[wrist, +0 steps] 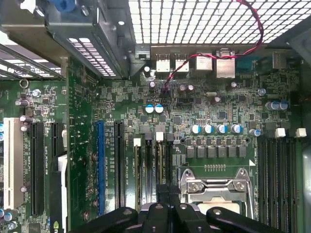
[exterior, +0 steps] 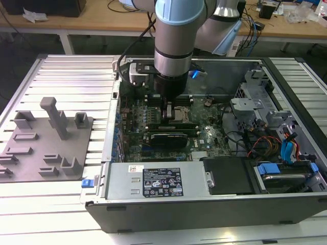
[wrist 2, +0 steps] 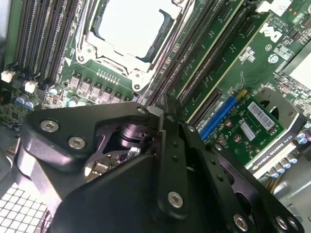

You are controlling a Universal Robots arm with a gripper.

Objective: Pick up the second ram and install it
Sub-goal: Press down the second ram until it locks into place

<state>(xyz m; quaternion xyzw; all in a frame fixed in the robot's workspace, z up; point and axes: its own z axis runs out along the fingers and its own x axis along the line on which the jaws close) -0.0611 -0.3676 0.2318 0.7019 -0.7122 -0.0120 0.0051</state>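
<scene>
One gripper is pressing its closed fingers down over one ram stick beside one processor socket.

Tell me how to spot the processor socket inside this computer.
Look into the open computer case and find the big green motherboard on its floor. Beside the arm's gripper sits the processor socket. It is a square with a shiny metal frame and a pale centre, unlike the long, thin black slots flanking it.
</scene>
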